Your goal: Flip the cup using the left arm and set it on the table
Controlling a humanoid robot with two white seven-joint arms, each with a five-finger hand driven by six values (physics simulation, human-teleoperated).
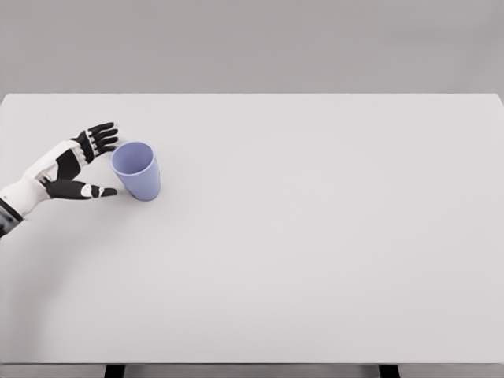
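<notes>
**Cup upright beside the released left hand**

A lilac cup (137, 171) is seen standing mouth-up on the white counter (315, 236), far left. The left hand (85, 164) is spread just beside it, nothing being grasped; contact cannot be told.

The left arm is cut off by the picture's left edge at the forearm. The bench (315, 260) runs past the left and right edges, and only the tops of its dark legs show at the bottom. The cup (137, 170) hides its own far base; whether the fingertips (109, 191) touch it is perhaps too fine to tell.
</notes>
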